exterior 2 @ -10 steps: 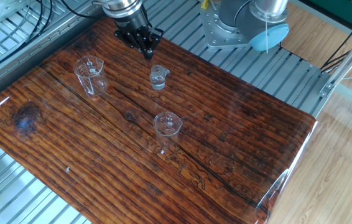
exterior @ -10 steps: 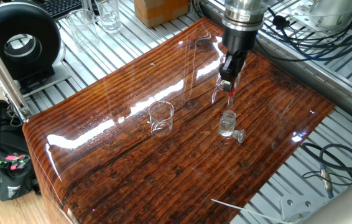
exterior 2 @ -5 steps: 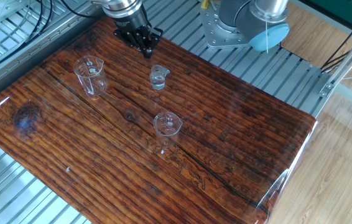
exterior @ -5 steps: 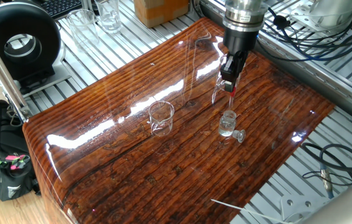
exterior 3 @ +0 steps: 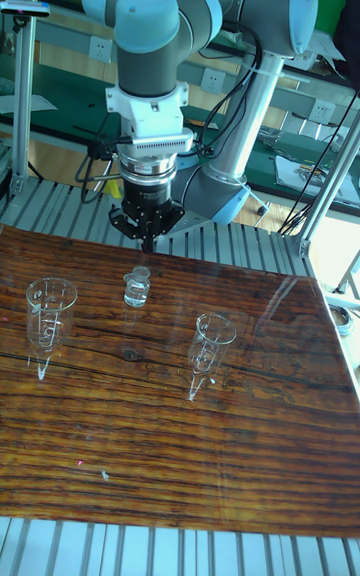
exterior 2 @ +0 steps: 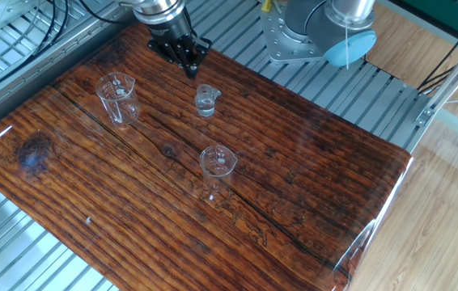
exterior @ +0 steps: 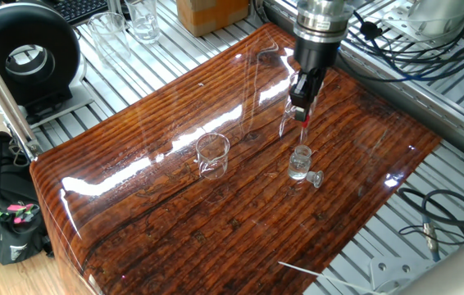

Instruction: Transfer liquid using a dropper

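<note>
overhead, the gripper point(exterior: 304, 105) hangs above the glossy wooden surface point(exterior: 175, 238), its jaws closed on the dropper point(exterior: 305, 124): in one fixed view the small red bulb shows pinched between the dark fingers point(exterior: 297, 94), and the thin clear tube runs straight down from it. the tube's tip sits just over the mouth of the small clear bottle point(exterior: 300, 162), though whether it enters the neck i cannot tell. the bottle stands upright on the surface, and its stopper point(exterior: 316, 178) lies on the wood just beside it, on the bottle's right in that view. any liquid inside the bottle or the tube is too faint to make out. a small clear beaker point(exterior: 212, 155) stands left of the bottle in the same view, well apart from it. in the other fixed view the gripper point(exterior 2: 189, 63) is at the far side of the surface, the bottle point(exterior 2: 205, 100) just near of it, with one beaker point(exterior 2: 118, 99) off to the left and another beaker point(exterior 2: 218, 170) nearer the camera. the tall fixed view shows the arm point(exterior 3: 150, 46) coming straight down, the gripper point(exterior 3: 146, 236) directly over the bottle point(exterior 3: 137, 288), and a beaker on either side; the dropper is too slim to pick out there.
</note>
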### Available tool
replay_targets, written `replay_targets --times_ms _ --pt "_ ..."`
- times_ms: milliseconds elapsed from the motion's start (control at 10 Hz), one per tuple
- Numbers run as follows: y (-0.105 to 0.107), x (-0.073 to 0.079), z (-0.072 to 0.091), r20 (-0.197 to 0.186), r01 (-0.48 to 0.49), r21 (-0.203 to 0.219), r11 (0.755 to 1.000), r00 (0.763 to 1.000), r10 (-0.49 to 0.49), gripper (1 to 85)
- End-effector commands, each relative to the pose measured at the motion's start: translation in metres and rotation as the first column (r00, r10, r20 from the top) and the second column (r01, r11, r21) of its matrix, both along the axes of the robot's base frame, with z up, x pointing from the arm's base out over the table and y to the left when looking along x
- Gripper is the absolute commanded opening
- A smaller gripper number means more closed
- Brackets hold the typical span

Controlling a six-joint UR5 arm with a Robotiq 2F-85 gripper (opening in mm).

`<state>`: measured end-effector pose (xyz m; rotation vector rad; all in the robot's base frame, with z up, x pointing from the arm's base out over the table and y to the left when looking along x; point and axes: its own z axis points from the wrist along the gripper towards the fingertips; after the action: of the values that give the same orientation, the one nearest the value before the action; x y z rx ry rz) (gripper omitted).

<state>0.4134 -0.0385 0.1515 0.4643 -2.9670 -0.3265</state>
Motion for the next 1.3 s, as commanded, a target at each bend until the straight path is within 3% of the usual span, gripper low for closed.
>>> replay_targets --times_ms 0,200,400,600,900,1200 --pt "0.008 0.002 0.002 0.011 -0.012 0.033 0.999 1.000 0.012 11.0" --pt "0.008 0.001 0.002 0.009 -0.031 0.037 0.999 0.999 0.031 20.7" --pt "0.013 0.000 0.003 0.009 -0.047 0.058 0.997 0.999 0.046 38.7" --pt "0.020 -0.001 0.006 0.007 -0.049 0.083 0.995 0.999 0.048 49.3" --pt "0.013 0.003 0.004 0.020 -0.056 0.054 0.997 0.998 0.055 49.3" --pt "0.012 0.005 0.001 0.024 -0.052 0.052 0.997 0.998 0.051 48.7"
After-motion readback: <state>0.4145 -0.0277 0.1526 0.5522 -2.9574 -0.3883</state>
